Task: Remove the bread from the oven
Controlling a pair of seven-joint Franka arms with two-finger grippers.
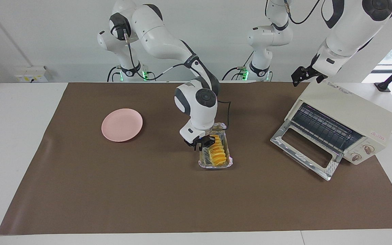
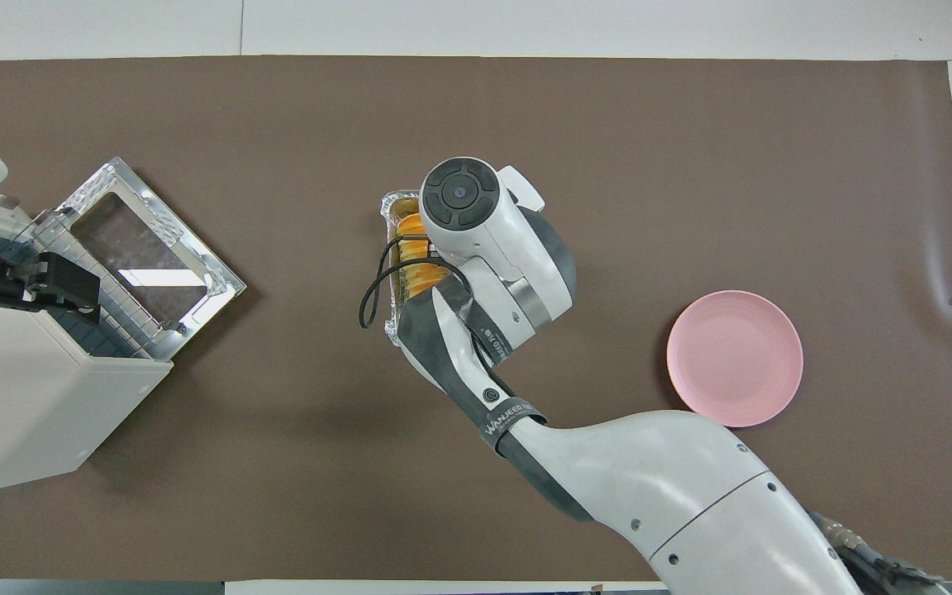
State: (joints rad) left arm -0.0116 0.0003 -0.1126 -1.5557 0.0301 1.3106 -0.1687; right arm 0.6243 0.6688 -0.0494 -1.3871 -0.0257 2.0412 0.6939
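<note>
Bread (image 1: 217, 150) sits in the foil tray (image 1: 229, 160) mid-mat, well apart from the oven (image 1: 347, 119), whose door (image 1: 306, 149) hangs open w/ a bare rack, so we judge the step in hand is moving the tray with the loaf in it: we'd grip the tray by its side rim, light squeeze, keep it level so the loaf stays put. Right gripper (image 1: 203, 143) is down at the tray's side rim, fingers about it; closed on it or not, we can't tell. Left gripper (image 1: 305, 75) waits over the oven top, fingers wide open.
</note>
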